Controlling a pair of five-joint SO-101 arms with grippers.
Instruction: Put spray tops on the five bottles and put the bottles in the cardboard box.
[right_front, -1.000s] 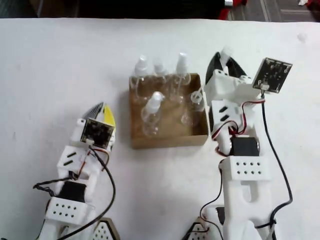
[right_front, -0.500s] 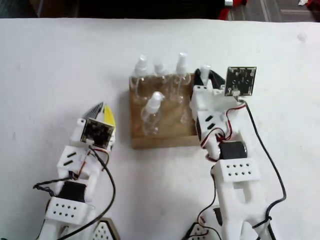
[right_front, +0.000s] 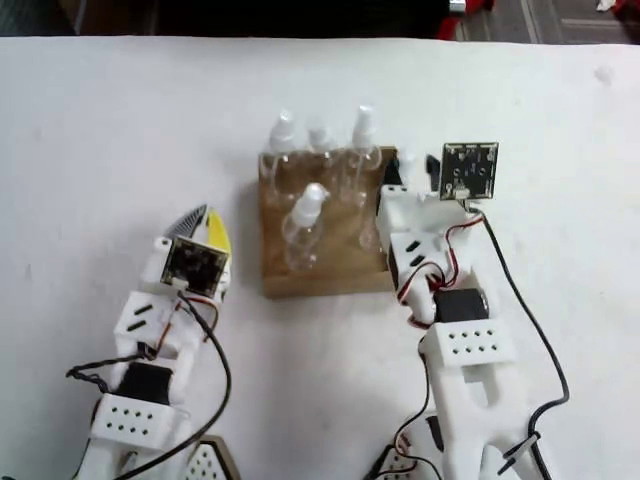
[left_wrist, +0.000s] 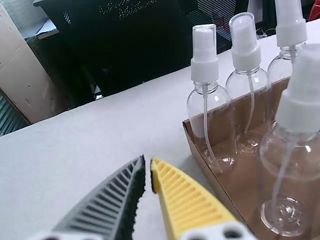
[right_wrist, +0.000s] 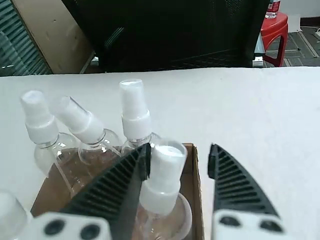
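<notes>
The cardboard box (right_front: 330, 278) lies mid-table with clear bottles standing in it, all wearing white spray tops. Three of the bottles (right_front: 320, 150) line its far wall and one (right_front: 303, 228) stands in the middle. My right gripper (right_wrist: 179, 152) is open over the box's right side, its black fingers (right_wrist: 120, 185) either side of another bottle's spray top (right_wrist: 165, 172), with a gap on one side. In the high view the right arm (right_front: 415, 235) hides most of that bottle. My left gripper (left_wrist: 147, 167) is shut and holds nothing, low over the table left of the box (left_wrist: 200, 150).
White table all round. A circuit board (right_front: 470, 170) on the right wrist sticks out beside the box. Cables trail from both arm bases at the near edge. A dark chair and room stand beyond the table's far edge.
The right arm has swung left from beside the box to over its right side, and its open fingers now straddle the bottle there. The left arm has not moved.
</notes>
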